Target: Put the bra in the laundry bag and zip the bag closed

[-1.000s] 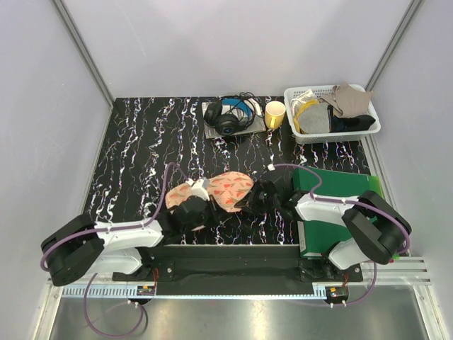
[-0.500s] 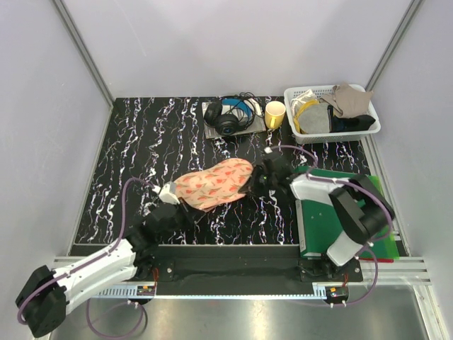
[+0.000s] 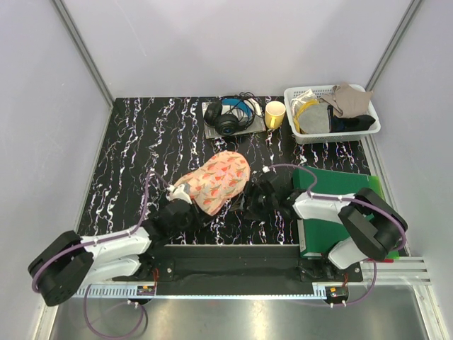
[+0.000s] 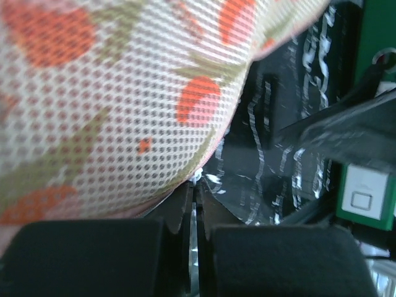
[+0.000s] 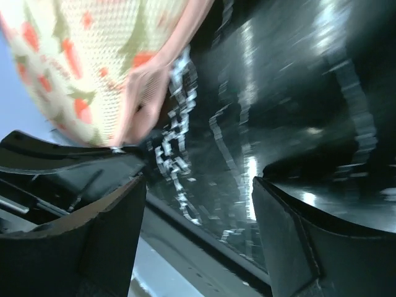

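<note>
The laundry bag [image 3: 216, 180] lies in the middle of the frame from above, a peach mesh lobe printed with red and green, tilted from lower left to upper right. At its lower-left edge the left gripper [image 3: 184, 204] is pinched tight on the rim; in the left wrist view its fingers [image 4: 93, 260] meet on the thin pink edging, with the mesh filling the upper left. The right gripper [image 3: 248, 204] sits just beside the bag's lower-right edge, with its fingers [image 5: 86, 241] spread wide and holding nothing; the bag's pink border hangs at the upper left of that view.

The black, white-veined table [image 3: 134, 149] lies open across the left of the frame and in a band above the bag. Along the top edge are headphones [image 3: 228, 117], a yellow cup [image 3: 274, 113] and a white basket [image 3: 368, 131] of cloths. A green ring binder lies at the lower right. Pale grey walls [image 3: 212, 42] close in the left, top and right.
</note>
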`<action>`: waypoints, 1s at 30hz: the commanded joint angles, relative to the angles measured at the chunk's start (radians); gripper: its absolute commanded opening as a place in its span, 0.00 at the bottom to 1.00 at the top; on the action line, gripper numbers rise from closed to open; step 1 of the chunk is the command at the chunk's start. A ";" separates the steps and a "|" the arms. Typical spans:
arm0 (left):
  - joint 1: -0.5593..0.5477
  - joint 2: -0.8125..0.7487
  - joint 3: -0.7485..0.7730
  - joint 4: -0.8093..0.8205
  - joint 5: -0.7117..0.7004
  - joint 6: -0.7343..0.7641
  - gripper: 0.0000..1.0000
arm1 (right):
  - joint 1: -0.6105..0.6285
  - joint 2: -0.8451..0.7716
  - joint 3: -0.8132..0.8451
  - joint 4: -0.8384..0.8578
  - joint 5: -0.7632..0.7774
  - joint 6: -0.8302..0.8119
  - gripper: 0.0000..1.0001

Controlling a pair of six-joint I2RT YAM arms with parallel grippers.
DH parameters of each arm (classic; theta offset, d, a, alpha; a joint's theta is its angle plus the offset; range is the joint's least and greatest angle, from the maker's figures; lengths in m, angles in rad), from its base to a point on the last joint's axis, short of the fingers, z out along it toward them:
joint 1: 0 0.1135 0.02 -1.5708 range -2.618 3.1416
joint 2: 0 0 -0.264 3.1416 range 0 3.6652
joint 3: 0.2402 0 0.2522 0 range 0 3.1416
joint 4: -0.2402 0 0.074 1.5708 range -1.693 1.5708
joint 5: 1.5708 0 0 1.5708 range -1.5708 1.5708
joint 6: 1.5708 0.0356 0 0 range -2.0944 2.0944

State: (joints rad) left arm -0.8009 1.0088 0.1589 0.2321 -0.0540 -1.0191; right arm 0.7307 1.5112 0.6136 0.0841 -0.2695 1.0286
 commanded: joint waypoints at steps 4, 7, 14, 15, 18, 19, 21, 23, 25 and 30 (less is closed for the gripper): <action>-0.112 0.039 0.068 0.136 -0.017 -0.050 0.00 | 0.113 0.082 -0.012 0.371 0.085 0.252 0.76; -0.139 0.021 0.071 0.122 -0.036 -0.055 0.00 | 0.119 0.147 -0.014 0.443 0.087 0.281 0.74; -0.156 -0.009 0.059 0.081 -0.058 -0.061 0.00 | 0.110 0.204 -0.026 0.520 0.082 0.301 0.21; -0.152 -0.022 0.059 0.032 -0.070 -0.050 0.00 | 0.105 0.195 -0.050 0.517 0.087 0.298 0.16; -0.104 -0.111 0.057 -0.103 -0.107 -0.009 0.00 | 0.041 0.175 -0.075 0.488 0.021 0.240 0.05; -0.081 -0.136 0.051 -0.132 -0.104 0.003 0.00 | -0.005 0.184 -0.077 0.485 -0.053 0.190 0.04; -0.008 -0.206 0.025 -0.190 -0.089 0.052 0.00 | -0.051 0.199 -0.065 0.482 -0.137 0.134 0.04; 0.017 -0.242 0.021 -0.229 -0.089 0.088 0.00 | -0.083 0.228 -0.022 0.458 -0.249 0.056 0.04; 0.022 -0.260 0.014 -0.252 -0.063 0.103 0.00 | -0.085 0.244 0.032 0.386 -0.289 -0.017 0.06; 0.005 -0.225 -0.013 -0.139 -0.006 0.022 0.00 | -0.033 0.218 0.221 0.004 -0.154 -0.127 0.53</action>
State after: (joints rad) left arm -0.7853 0.7662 0.1654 0.0387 -0.0982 -0.9771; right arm 0.6601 1.7542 0.7120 0.3576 -0.4683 1.0565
